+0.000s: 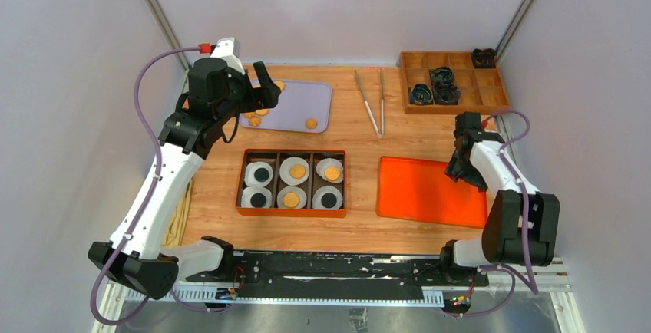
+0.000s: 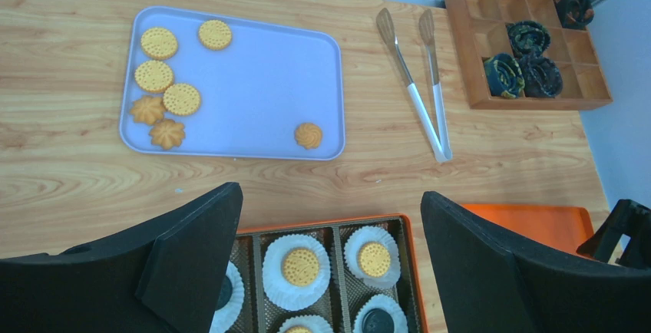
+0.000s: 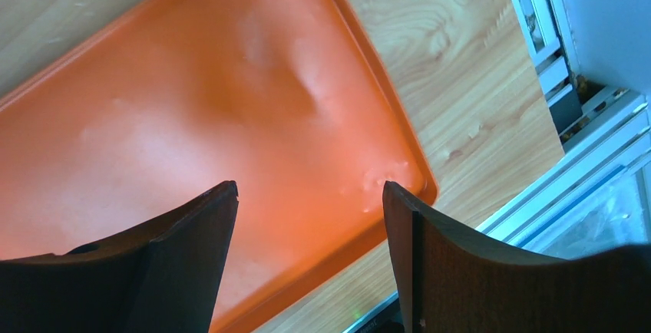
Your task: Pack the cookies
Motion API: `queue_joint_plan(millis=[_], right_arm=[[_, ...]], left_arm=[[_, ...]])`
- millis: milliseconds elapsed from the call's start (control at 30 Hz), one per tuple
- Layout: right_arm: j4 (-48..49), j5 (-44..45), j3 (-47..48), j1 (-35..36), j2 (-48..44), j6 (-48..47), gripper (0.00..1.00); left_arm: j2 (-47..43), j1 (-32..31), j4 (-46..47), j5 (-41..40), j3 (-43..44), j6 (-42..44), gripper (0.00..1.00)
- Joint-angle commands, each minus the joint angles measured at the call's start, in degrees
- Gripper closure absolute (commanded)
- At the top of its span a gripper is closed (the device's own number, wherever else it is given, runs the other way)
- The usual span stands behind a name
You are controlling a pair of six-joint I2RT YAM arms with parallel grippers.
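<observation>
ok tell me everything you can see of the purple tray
A pale lavender tray, rectangular with rounded corners and a low raised rim, plastic-looking. It lies flat on the wooden table, far left. Seven golden cookies rest on it: six clustered at its left end, one near its right front corner.

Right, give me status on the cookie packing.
Left gripper open, empty, raised near lilac tray. Right gripper open over orange tray. Seven cookies loose on lilac tray; six in box. Nothing blocking.

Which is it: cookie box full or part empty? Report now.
Full: each of the six paper liners in the box holds a cookie, three golden, three black.
</observation>
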Motion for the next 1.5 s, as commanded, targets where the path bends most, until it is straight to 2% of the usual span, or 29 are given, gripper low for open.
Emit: queue_joint_plan(millis=[0, 233, 400, 567, 800, 1033, 1133, 1167, 1233, 1467], right_arm=[[0.08, -2.83, -3.24, -4.47, -1.36, 1.66, 0.26], [2.93, -5.12, -6.31, -11.45, -0.62, 0.32, 0.27], [2.25, -5.78, -6.23, -11.81, -3.83, 0.61, 0.28], [1.13, -1.19, -5.43, -13.21, -5.26, 1.76, 0.27], [1.9, -0.86, -3.82, -15.79, 2.07, 2.84, 0.27], [6.16, -6.5, -3.52, -18.52, 9.62, 1.97, 0.29], [8.43, -13.0, -3.55, -19.3, 11.84, 0.8, 0.36], [9.45, -15.44, -3.67, -19.25, 12.34, 0.01, 0.45], [11.48, -20.48, -4.4, -19.01, 12.58, -0.64, 0.54], [11.46, -23.83, -0.26, -9.67, 16.13, -2.89, 0.54]], left_arm=[[-1.25, -0.46, 1.35, 1.56, -0.28, -0.22, 0.07], [-1.07, -0.55, 1.2, 2.33, 0.0, -0.22, 0.07], [-0.28, -0.72, 1.26, 2.33, 0.23, -0.39, 0.07], [0.23, -1.05, 1.21, 3.47, 0.73, -0.47, 0.07], [0.68, -1.34, 1.18, 4.24, 1.54, -0.07, 0.07], [0.01, -1.34, 0.75, 3.61, 1.29, 0.4, 0.07], [-0.58, -1.34, 0.82, 3.11, 0.87, 0.46, 0.07], [-0.7, -1.34, 0.71, 2.85, 0.77, 0.49, 0.07], [-0.86, -1.34, 0.71, 2.77, 0.64, 0.49, 0.07], [-0.46, -1.34, 0.74, 2.77, 0.08, -0.29, 0.07]])
